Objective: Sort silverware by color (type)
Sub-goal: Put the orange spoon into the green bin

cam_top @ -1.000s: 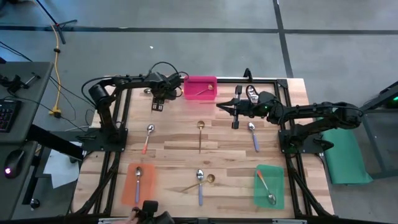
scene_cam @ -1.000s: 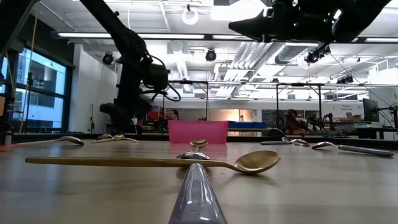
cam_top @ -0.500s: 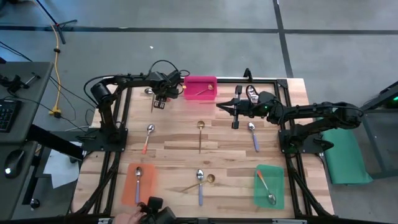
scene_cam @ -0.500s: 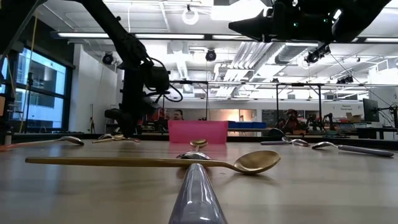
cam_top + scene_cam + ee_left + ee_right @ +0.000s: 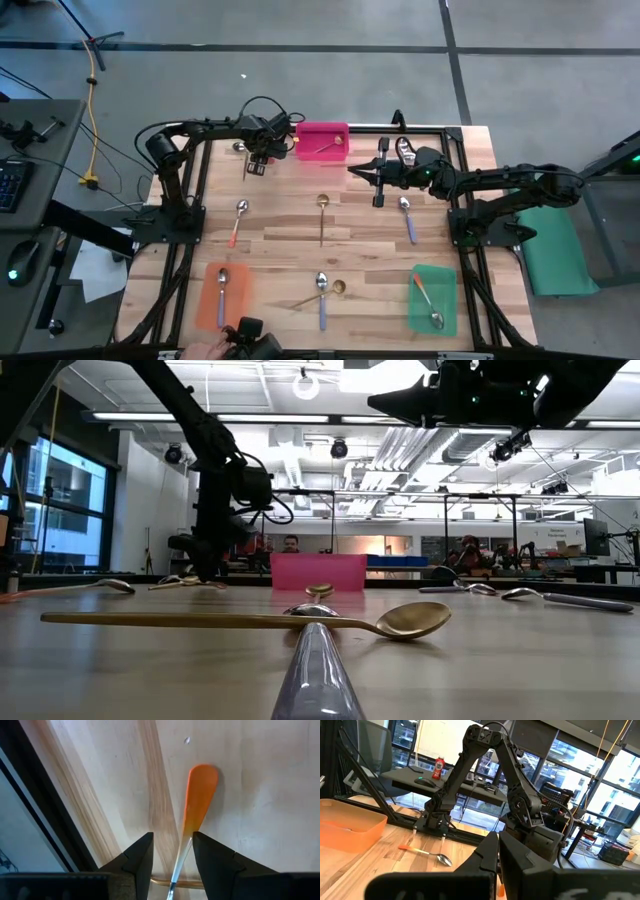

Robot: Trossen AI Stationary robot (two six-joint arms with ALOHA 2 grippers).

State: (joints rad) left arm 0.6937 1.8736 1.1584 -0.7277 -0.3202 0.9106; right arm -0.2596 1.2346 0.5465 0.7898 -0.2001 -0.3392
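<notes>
Sorting looks under half done, landmark being the pink tray (image 5: 321, 141) at the table's (image 5: 280, 233) far edge. It holds one gold spoon (image 5: 331, 146); the orange tray (image 5: 210, 305) and green tray (image 5: 445, 305) on the near side hold one spoon each. Five spoons lie loose between them. Left gripper (image 5: 256, 164), just left of the pink tray, sits parted astride an orange-handled spoon (image 5: 197, 800), not clamped. Right gripper (image 5: 356, 171) waits right of that tray, clenched, empty.
</notes>
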